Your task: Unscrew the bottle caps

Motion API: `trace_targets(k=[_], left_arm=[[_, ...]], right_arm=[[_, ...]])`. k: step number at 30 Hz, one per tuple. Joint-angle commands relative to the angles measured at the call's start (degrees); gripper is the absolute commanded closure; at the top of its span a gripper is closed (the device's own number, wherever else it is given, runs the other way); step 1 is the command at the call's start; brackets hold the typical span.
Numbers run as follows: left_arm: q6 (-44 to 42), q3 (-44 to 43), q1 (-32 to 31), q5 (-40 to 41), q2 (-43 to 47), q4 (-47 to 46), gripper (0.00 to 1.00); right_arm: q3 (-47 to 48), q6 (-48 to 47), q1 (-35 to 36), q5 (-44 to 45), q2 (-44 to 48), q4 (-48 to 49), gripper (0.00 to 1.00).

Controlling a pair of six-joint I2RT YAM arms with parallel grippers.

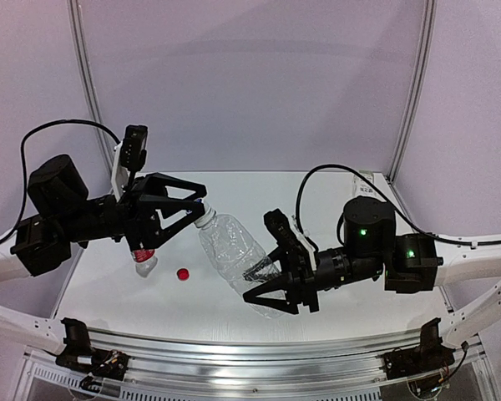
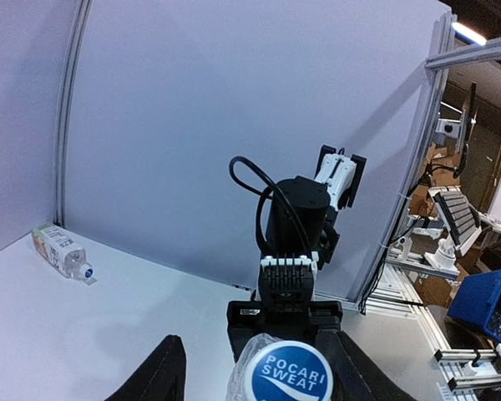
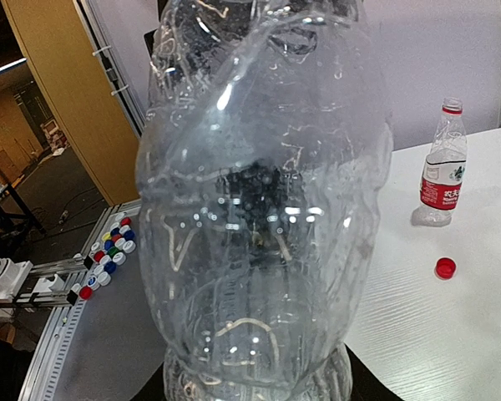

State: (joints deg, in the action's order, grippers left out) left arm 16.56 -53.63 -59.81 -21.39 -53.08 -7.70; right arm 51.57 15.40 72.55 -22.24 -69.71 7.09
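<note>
My right gripper point(image 1: 255, 286) is shut on the base end of a clear, unlabelled ribbed bottle point(image 1: 234, 249), holding it tilted above the table; the bottle point(image 3: 259, 209) fills the right wrist view. Its white-and-blue cap point(image 2: 290, 374) lies between the fingers of my left gripper point(image 1: 202, 202). The left finger point(image 2: 157, 378) stands apart from the cap and the right finger point(image 2: 352, 369) is close beside it, so the jaws are open. A small red-labelled bottle point(image 1: 144, 261) stands uncapped on the table point(image 1: 108, 292), with a red cap point(image 1: 183, 273) lying beside it.
A white-and-green-labelled bottle point(image 2: 60, 248) lies on its side against the back wall, its white-and-blue cap point(image 2: 85, 271) on. Several loose coloured caps point(image 3: 108, 249) lie on a surface beyond the table's edge. A metal rail point(image 1: 259, 351) runs along the near edge.
</note>
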Motion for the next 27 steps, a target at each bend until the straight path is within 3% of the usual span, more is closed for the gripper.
trace_targets(k=[1,6,11,18,24,27], left_arm=[[-0.13,-0.79,0.22,-1.02,-0.86,-0.41,0.49],[0.37,-0.86,0.14,0.02,-1.36,-0.44,0.70],[3.55,-0.86,-0.52,6.79,-2.15,0.28,0.80],[15.42,-0.98,-3.82,30.66,-5.96,1.17,0.79],[19.10,-3.45,-4.70,35.71,-12.29,0.78,0.77],[18.85,-3.63,-4.70,35.74,-13.20,0.35,0.67]], right_arm=[[-0.68,0.14,-0.33,-0.31,1.07,0.91,0.75],[-0.66,0.05,-0.28,0.32,1.06,0.87,0.75],[-0.87,-0.32,-0.25,4.09,1.45,0.45,0.76],[0.60,0.81,-0.25,28.43,-0.58,-5.19,0.82],[2.55,0.48,-0.16,34.22,-3.99,-6.74,0.82],[2.30,0.16,-0.21,34.40,-3.66,-6.74,0.82]])
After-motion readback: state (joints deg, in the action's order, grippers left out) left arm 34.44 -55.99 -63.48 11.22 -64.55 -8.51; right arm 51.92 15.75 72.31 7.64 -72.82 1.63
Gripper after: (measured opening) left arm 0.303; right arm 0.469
